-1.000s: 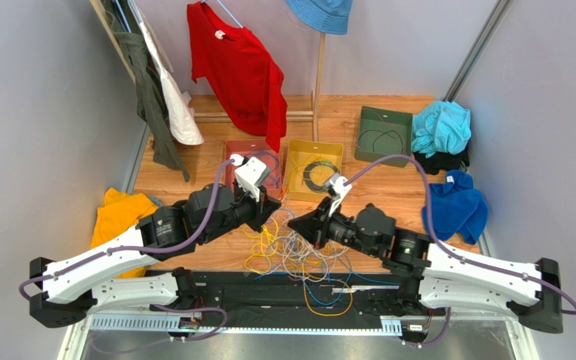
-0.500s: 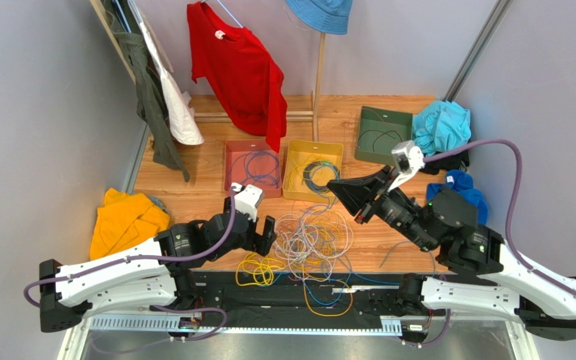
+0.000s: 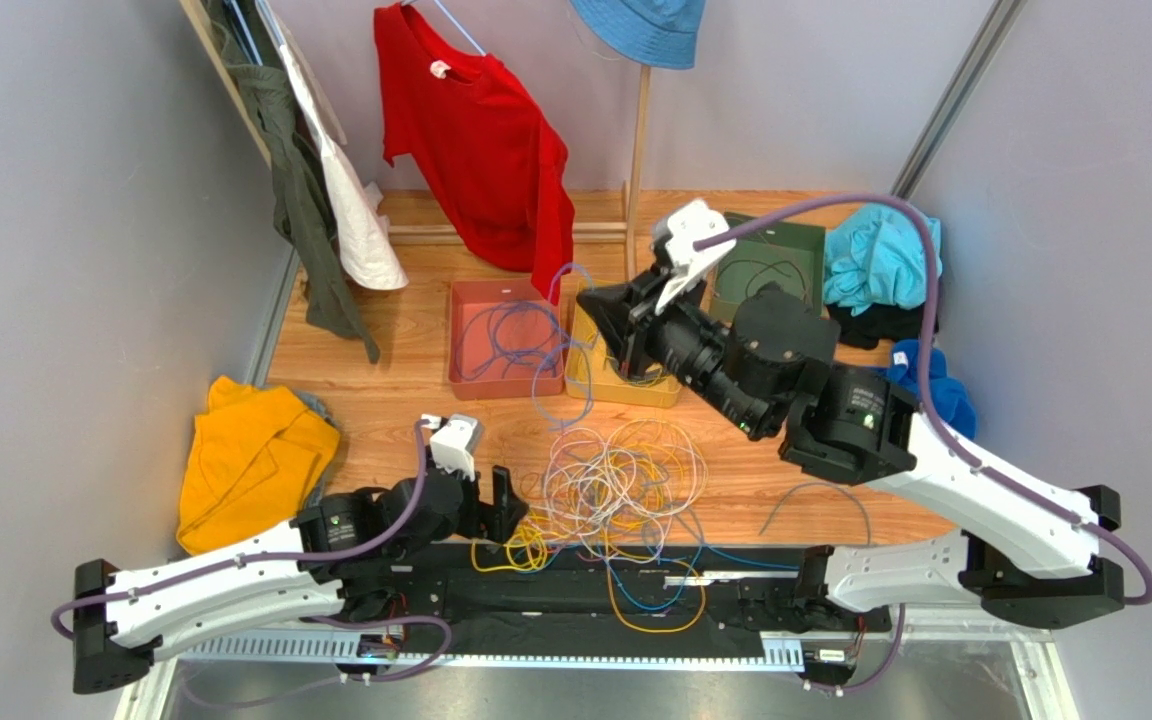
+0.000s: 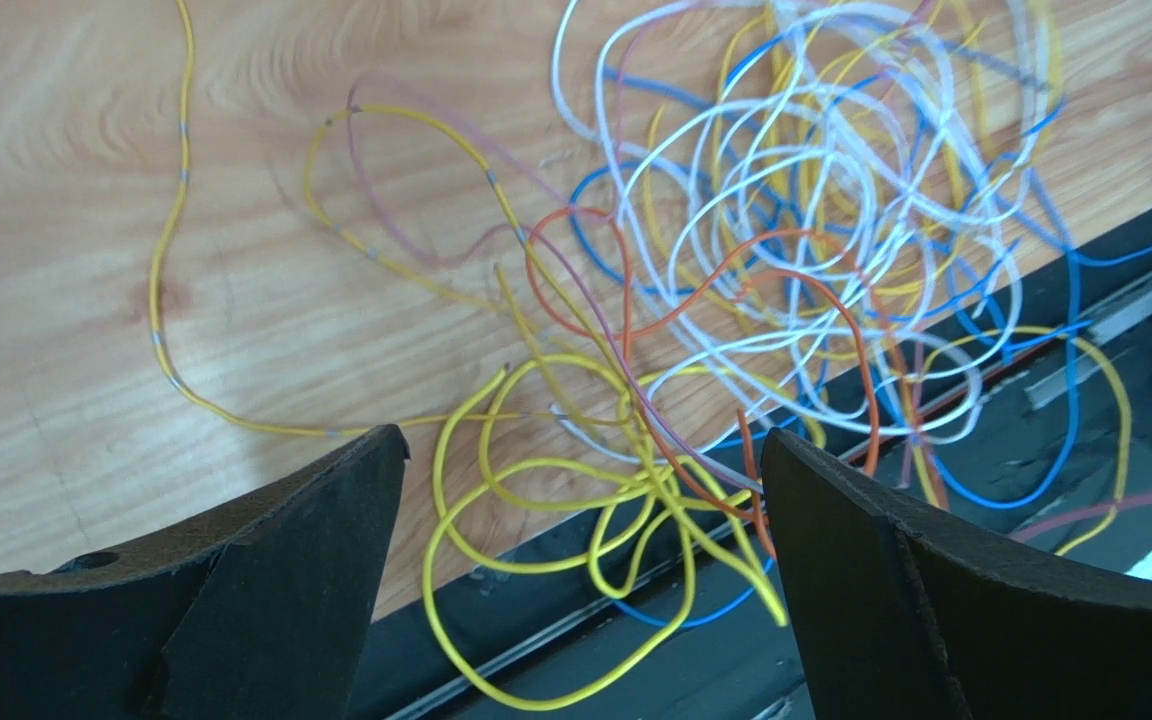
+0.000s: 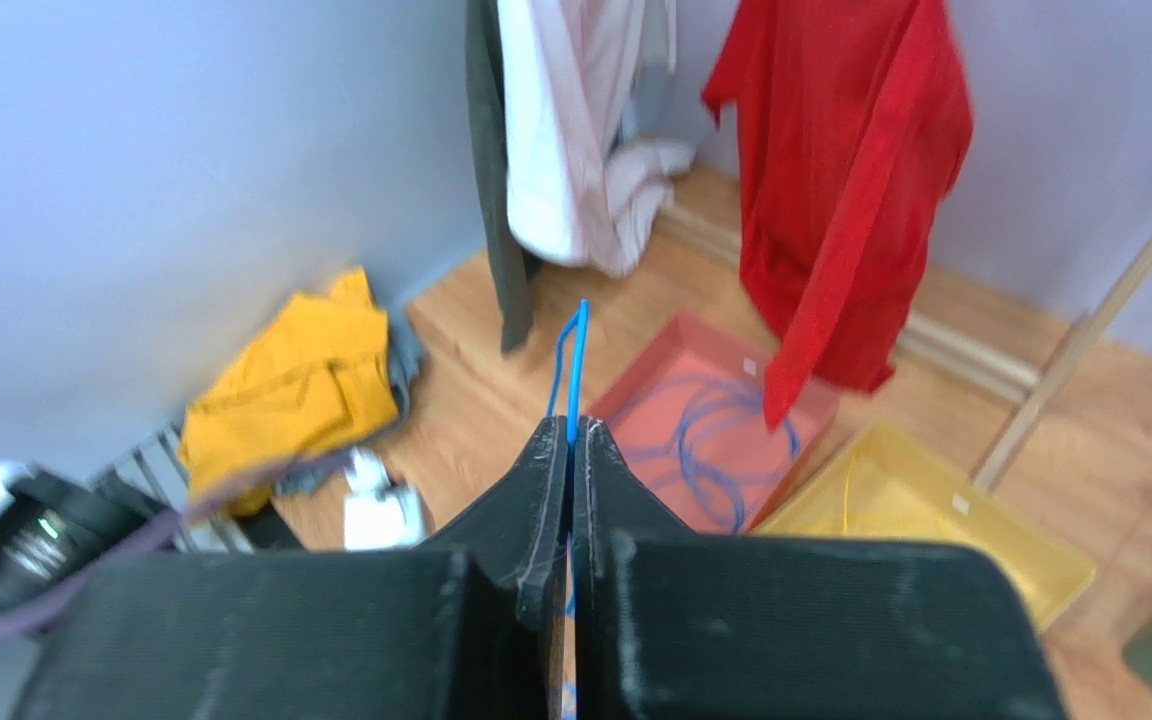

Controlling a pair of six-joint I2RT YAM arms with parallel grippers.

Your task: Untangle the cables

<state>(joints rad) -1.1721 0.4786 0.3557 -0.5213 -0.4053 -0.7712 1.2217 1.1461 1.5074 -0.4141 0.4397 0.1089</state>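
The left gripper [image 4: 582, 450] hangs with its jaws spread wide and empty over the worktop's near edge. It is just above yellow loops of the cables [image 3: 620, 480], which lie tangled at the middle of that edge, some spilling onto the black rail [image 3: 537, 593]. The right gripper [image 5: 570, 435], raised above the yellow tray [image 3: 635, 393], pinches a blue cable [image 5: 573, 360]. A red tray [image 3: 458, 342] sits alongside on the wooden worktop [image 3: 387, 405]. A yellow cloth [image 3: 252, 458] lies at the left edge, and a red shirt [image 3: 485, 135] hangs before grey walls.

Robot arms: two – left arm [image 3: 222, 563], right arm [image 3: 973, 488]
Trays: three – red tray [image 3: 458, 342], yellow tray [image 5: 898, 525], green tray [image 3: 790, 237]
Tangle of cables [image 3: 620, 480]: one, strands beyond counting
Hanging, far: red shirt [image 3: 477, 135] one, blue hat [image 3: 642, 30] one
Cloth heaps: three – yellow heap [image 3: 252, 458] left; teal heap [image 3: 880, 252], blue heap [image 3: 955, 405] right
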